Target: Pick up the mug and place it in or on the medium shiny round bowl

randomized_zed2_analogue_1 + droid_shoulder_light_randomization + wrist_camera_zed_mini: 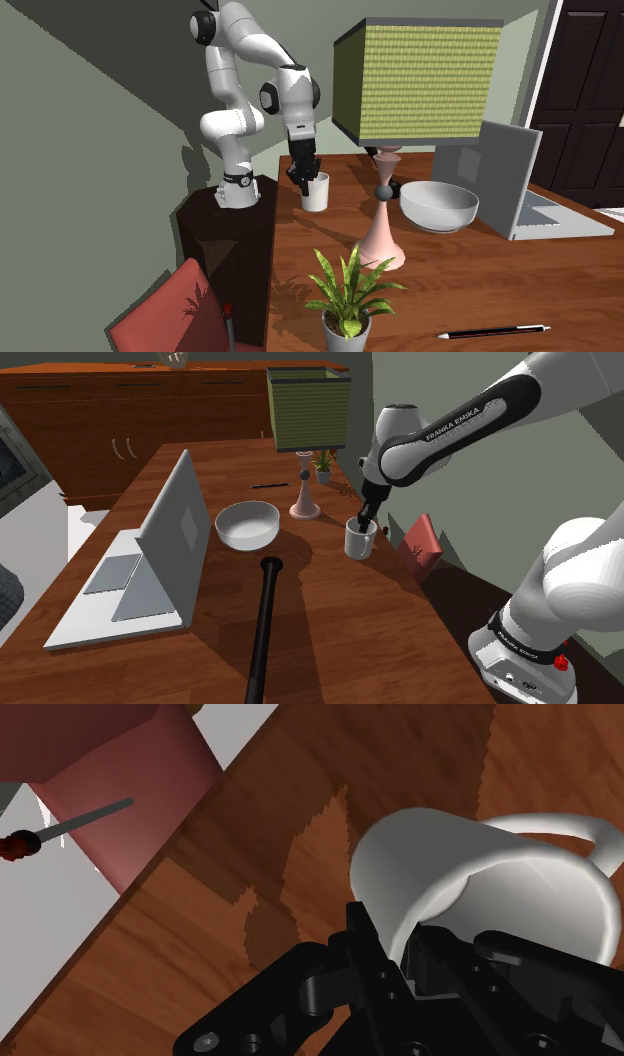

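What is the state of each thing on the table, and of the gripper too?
mug: upright, standing on the table.
gripper: shut on the mug's wall, one finger inside, one outside.
bowl: upright, empty.
laptop: open.
lamp: standing upright.
bat: lying flat.
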